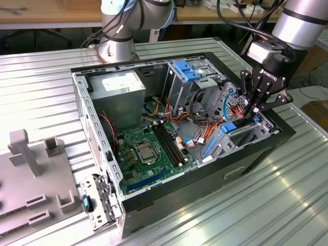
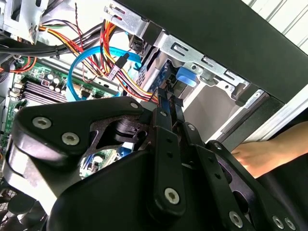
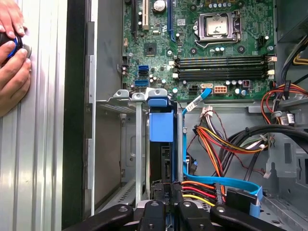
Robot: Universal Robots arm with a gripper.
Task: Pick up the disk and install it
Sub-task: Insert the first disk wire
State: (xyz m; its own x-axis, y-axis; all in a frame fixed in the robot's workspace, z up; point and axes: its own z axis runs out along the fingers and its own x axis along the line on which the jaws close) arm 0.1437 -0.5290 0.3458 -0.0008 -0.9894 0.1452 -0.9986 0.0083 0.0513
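Observation:
The disk (image 3: 160,129) stands on edge in the metal drive bay (image 3: 115,103) at the front corner of the open computer case (image 1: 215,177). Its blue plastic rail faces the camera in the first wrist view, with the dark body below it. My gripper (image 3: 166,188) is directly over the disk, and its black fingers (image 2: 162,103) are shut on the disk's thin edge. In the exterior view the gripper (image 1: 250,111) reaches down into the case at the exterior view's right, with the blue of the disk (image 1: 231,126) just under it.
Orange, yellow and blue cables (image 3: 216,144) crowd beside the bay. The motherboard (image 1: 148,146), a grey power-supply box (image 1: 120,89) and a metal cage with blue tab (image 1: 187,72) fill the case. A person's hands (image 3: 12,57) rest on the ribbed table outside the case. Grey fixtures (image 1: 31,169) stand at the exterior view's left.

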